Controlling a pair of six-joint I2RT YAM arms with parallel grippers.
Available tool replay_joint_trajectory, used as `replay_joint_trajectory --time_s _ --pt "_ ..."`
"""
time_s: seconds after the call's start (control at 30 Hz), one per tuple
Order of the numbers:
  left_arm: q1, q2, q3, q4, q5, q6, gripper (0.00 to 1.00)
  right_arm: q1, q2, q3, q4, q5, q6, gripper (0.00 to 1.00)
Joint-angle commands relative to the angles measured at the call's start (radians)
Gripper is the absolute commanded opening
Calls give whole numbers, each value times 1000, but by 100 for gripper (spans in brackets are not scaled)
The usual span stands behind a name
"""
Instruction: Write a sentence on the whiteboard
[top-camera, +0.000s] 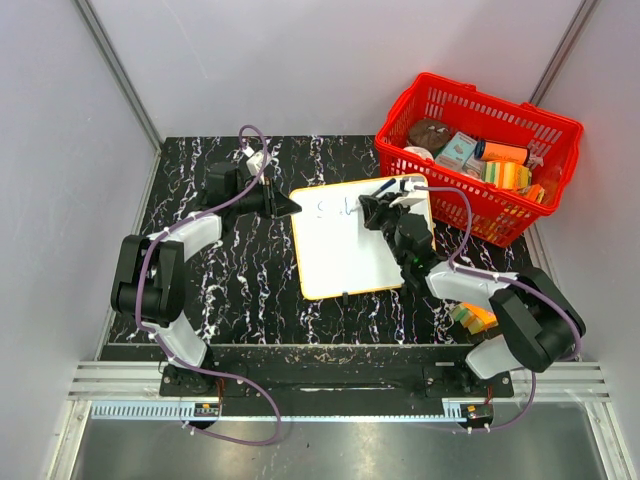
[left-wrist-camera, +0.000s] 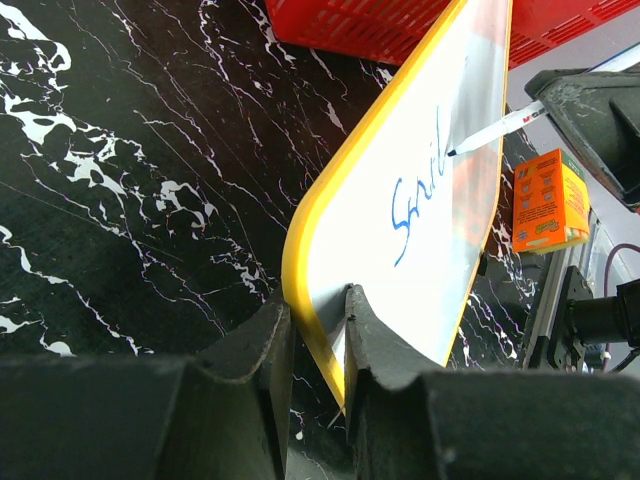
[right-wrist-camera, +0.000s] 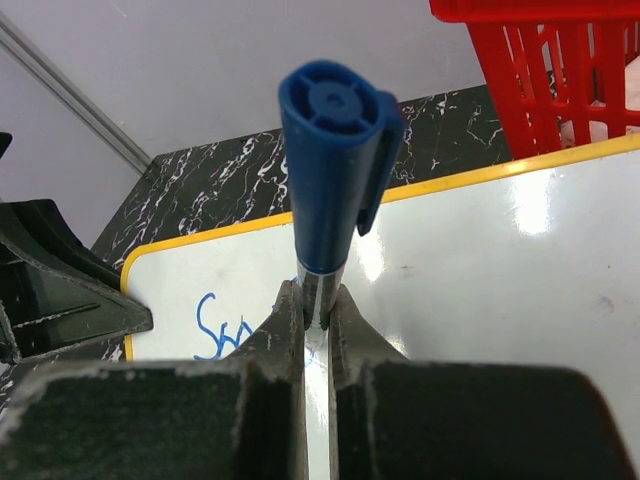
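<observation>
Blue sentence (left-wrist-camera: 418, 195) on whiteboard (left-wrist-camera: 432, 290) reads roughly "Smil".

Item: flat white rectangular whiteboard (top-camera: 350, 255) with rounded corners and thin orange-yellow frame
Position: middle of black marbled tabletop (top-camera: 250, 290), turned slightly askew
Hold: left edge near far corner pinched between dark fingers of left gripper (left-wrist-camera: 315, 300)
Marking: thin blue handwritten sentence (left-wrist-camera: 420, 195), unfinished, reading about "Smil"
Marking place: far left part of board, remainder blank

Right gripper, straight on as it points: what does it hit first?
The whiteboard, probably: the right gripper points level at it, and the tip of its marker sits at the surface. Depth is unclear.
</observation>
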Motion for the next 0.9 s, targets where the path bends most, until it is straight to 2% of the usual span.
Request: replay_joint_trajectory --time_s 0.0,0.87 --pt "-58 57 -19 -92 -128 187 0 -8 -55 46 7 27 -33 0" --pt "-61 60 -16 -95 -129 190 0 -14 3 74 -17 13 -45 0"
